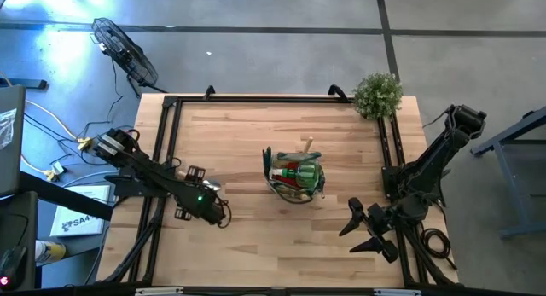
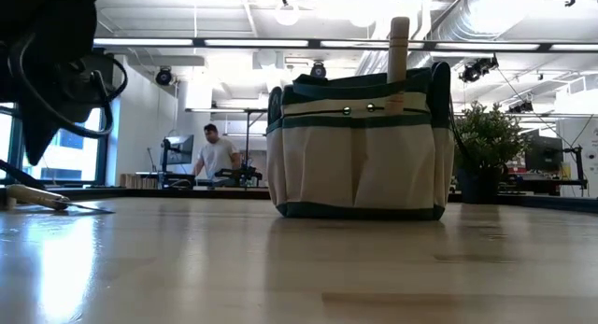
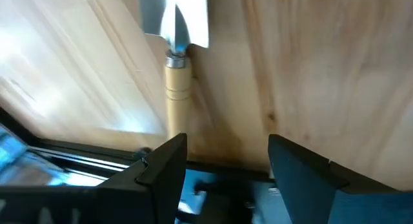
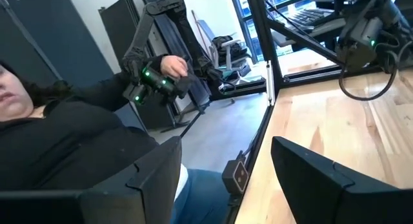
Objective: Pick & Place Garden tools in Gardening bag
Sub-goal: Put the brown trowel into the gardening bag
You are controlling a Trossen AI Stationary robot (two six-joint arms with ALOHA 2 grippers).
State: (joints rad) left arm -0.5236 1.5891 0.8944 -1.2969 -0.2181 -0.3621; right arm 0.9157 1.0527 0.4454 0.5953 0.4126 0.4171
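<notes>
Two arms sit low on my overhead feed, and both sets of jaws stand apart with nothing between them. My left gripper (image 1: 215, 212) hovers at about 8 o'clock from the bag (image 1: 294, 177), close over the table (image 1: 247, 134). Through its wrist camera I see a trowel (image 3: 175, 53) lying flat on the wood just ahead of the fingers (image 3: 161, 166), wooden handle toward me, the blade cut off at the frame edge. From above that trowel is partly hidden under the arm; in the low view it is only a thin sliver at far left (image 2: 42, 198).

My right gripper (image 1: 363, 226) waits at 4 o'clock from the bag, near the table's edge, facing a seated person (image 4: 58, 140) beyond it.

Upright at table centre, the bag holds red and green items I can't tell apart, with one wooden handle (image 2: 399, 44) sticking out on top. At 1 o'clock, the plant (image 1: 377, 94) sits at the corner.
</notes>
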